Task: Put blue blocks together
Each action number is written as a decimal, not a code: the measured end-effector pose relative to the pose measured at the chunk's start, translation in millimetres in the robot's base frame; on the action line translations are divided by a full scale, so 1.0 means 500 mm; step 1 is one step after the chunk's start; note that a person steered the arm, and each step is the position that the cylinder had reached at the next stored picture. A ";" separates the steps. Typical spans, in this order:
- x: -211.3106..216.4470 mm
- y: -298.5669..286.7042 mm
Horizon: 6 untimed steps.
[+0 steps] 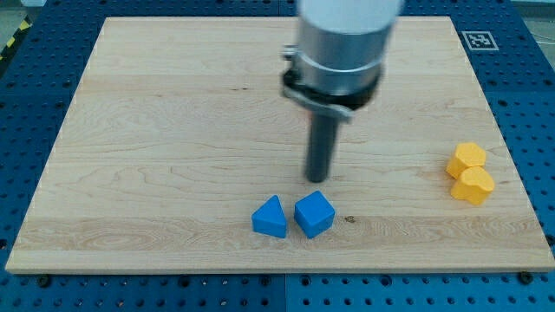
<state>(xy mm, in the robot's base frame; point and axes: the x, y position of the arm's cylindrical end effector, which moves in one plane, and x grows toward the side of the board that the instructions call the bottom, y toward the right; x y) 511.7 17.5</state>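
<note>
A: Blue pair?
B: Blue triangular block and blue cube sit just beside each other, near the wooden surface's bottom edge.
A: My tip?
B: Just above the cube, apart from it. No jaws on this rod.
A: Anything around?
B: Two yellow blocks touching, far at the view's right, nothing between.

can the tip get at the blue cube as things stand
Probably yes. My tip sits just above the blue cube in the view, with only bare board between them. The blue triangular block lies to the cube's left, out of that path.
</note>
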 end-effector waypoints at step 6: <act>0.130 -0.048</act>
